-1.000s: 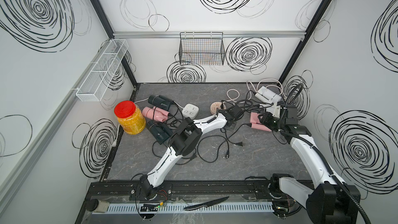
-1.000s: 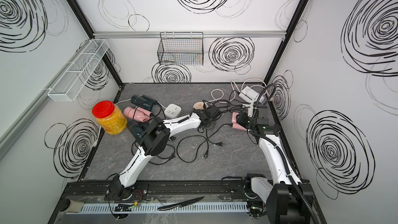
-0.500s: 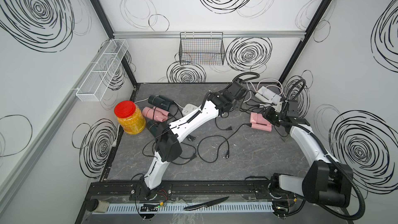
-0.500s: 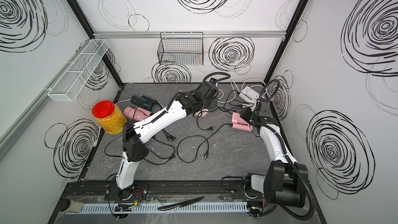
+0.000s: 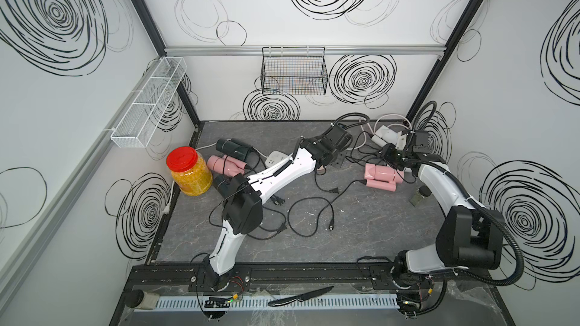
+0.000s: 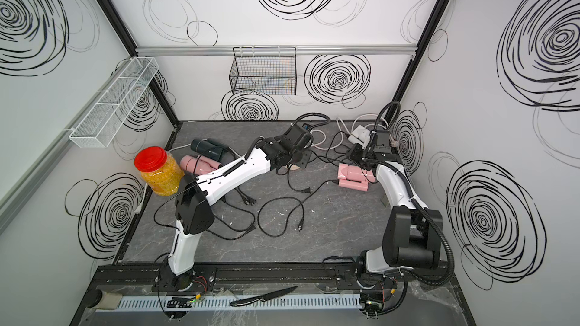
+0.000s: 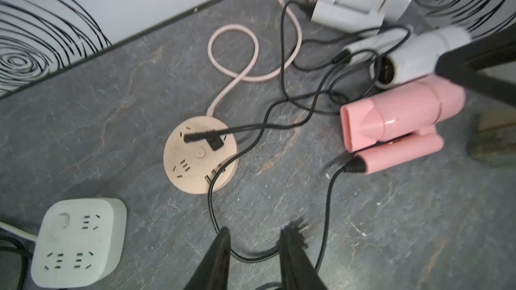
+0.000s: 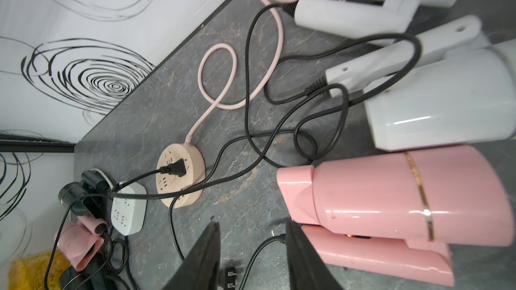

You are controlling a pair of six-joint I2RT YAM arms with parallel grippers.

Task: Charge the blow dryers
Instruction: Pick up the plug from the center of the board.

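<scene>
- Left tool [image 7: 255,231] is released, jaws apart and empty, hovering over the hub [image 7: 201,154]. One black plug [image 7: 195,136] already sits in it.
- Right tool [image 8: 251,224] is also released and holds nothing. It is beside the pink dryer [image 5: 379,178], which lies on the tabletop [image 5: 376,230] at 3 o'clock from the hub in a top view.
- White dryers [image 5: 386,134] lie at 2 o'clock. A dark dryer [image 5: 233,148] lies at 9 o'clock, past the strip [image 5: 274,159].
- Likely next is the loose plug [image 5: 335,190] at 5 o'clock. Grip its body, not the cord, prongs down.
- Line the prongs up with a free socket and press straight. Brace the hub with the other tool, as it may slide.
- Keep cords from tugging the black plug out.
</scene>
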